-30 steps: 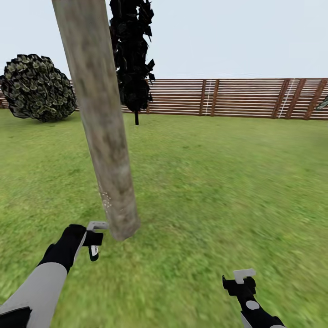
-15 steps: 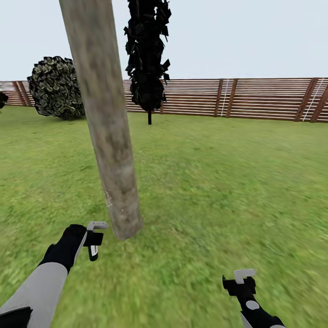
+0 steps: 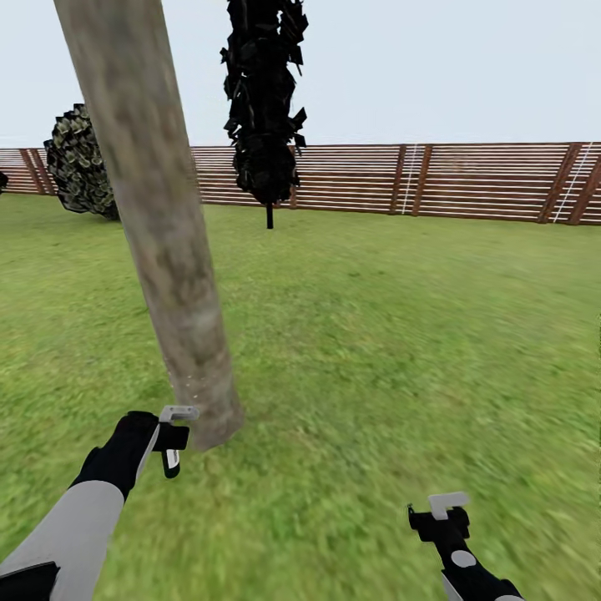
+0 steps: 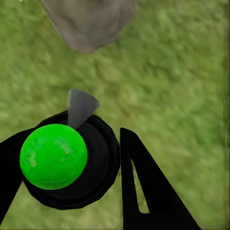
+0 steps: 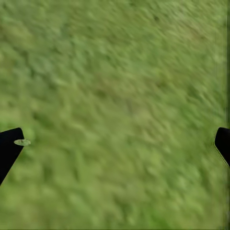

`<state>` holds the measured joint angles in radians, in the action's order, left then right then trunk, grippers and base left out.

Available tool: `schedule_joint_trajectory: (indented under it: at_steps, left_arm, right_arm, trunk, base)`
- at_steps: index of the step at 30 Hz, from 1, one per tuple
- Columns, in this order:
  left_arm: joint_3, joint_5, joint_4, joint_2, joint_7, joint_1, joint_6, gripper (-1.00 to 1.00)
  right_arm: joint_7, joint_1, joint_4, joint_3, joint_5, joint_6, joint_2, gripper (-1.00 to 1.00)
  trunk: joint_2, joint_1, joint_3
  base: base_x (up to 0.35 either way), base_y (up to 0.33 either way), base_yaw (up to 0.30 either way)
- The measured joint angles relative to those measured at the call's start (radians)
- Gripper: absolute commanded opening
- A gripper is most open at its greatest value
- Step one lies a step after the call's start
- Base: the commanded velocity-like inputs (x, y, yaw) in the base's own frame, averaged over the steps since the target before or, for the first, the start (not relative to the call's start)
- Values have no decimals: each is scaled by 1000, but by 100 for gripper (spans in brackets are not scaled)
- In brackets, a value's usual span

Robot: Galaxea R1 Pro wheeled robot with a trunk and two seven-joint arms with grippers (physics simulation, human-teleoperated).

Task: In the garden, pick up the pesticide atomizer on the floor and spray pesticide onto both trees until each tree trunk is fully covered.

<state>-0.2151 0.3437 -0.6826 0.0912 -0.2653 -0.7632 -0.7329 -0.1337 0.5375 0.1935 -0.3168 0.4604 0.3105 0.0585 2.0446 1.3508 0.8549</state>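
Grey-tan and mottled, the tree trunk (image 3: 154,225) is leaning from the upper left of the head view down to the lawn (image 3: 392,334), its base sitting just beside the left gripper (image 3: 171,436). That gripper's jaws are closing on the pesticide atomizer (image 4: 64,158), a black body with a green ball on top. At lower right the right gripper (image 3: 441,513) is hanging over grass, jaws spread wide, holding nothing. A dark conifer (image 3: 263,100) is standing before the brown slat fence (image 3: 467,179).

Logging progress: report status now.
Left hand shut on atomizer, beside tree trunk. Right hand open over lawn. Nothing between.
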Motion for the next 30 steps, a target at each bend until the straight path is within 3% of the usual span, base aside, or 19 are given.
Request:
schedule_joint_trajectory:
  at_steps: [10, 14, 18, 22, 26, 30]
  left_arm:
    - [-1, 0, -1, 2, 0, 0, 0, -100]
    - [-37, -40, 5, 4, -1, 0, 3, -100]
    - [-45, -49, -2, 10, -3, -3, 3, -100]
    - [-38, -44, -3, 12, -5, -21, -6, -100]
    - [-34, -42, 5, 9, -12, -85, -17, -100]
    - [22, -41, 10, 9, -16, -130, -55, -100]
  right_arm:
    - [0, 0, -2, 0, -1, 0, -1, 100]
    - [0, 0, -2, 0, -2, 0, -1, 100]
    - [0, 0, -2, 0, -2, 0, 0, 100]
    - [0, 0, -1, 0, -1, 0, 1, 100]
    - [0, 0, 0, -1, 0, 0, 3, 100]
    - [0, 0, 0, 0, 0, 0, 6, 100]
  trunk:
    - [0, 0, 0]
    - [0, 0, 0]
    - [0, 0, 0]
    - [0, 0, 0]
    - [0, 0, 0]
    - [0, 0, 0]
  base:
    - [110, -272, 174]
    - [210, -120, 274]
    - [41, -15, 168]
    - [4, -1, 17]
    - [0, 0, 2]
    - [0, 0, 0]
